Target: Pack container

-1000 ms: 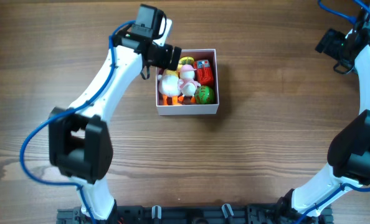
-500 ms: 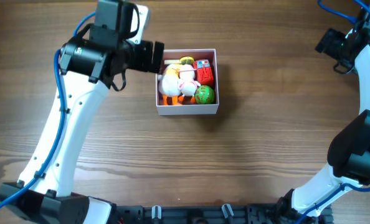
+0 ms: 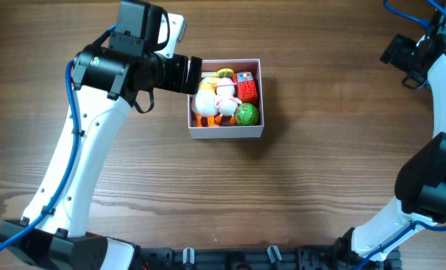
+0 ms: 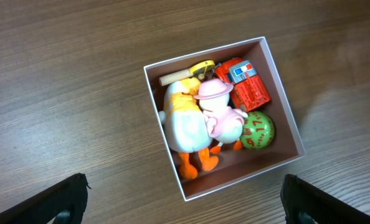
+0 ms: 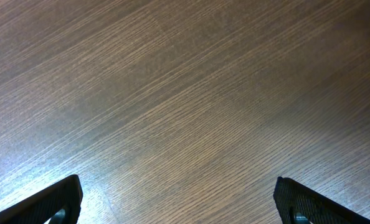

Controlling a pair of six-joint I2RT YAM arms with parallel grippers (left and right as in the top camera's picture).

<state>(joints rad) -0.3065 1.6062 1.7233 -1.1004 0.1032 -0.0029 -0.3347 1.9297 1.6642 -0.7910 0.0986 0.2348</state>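
The container (image 3: 227, 133) is a square white box with a dull pink inside (image 4: 235, 171), standing mid-table. Packed in it are a white plush duck with orange feet (image 4: 185, 124), a pink-hatted doll (image 4: 219, 112), a red truck (image 4: 247, 84), a green ball (image 4: 256, 129) and a yellow piece (image 4: 200, 67). My left gripper (image 3: 189, 75) hangs high over the container's left side, open and empty (image 4: 185, 205), its fingers (image 4: 66, 199) wide apart. My right gripper (image 3: 403, 54) is far off at the back right, open over bare wood (image 5: 179, 199).
The wooden table (image 3: 320, 172) stretches around the container on all sides. The right arm (image 3: 433, 150) runs along the right edge and the left arm (image 3: 80, 165) crosses the left part. A black rail (image 3: 223, 259) lines the front edge.
The left gripper rose from the container's back left corner, drew back to the left, then shifted slightly right over its left wall. The right arm has not moved.
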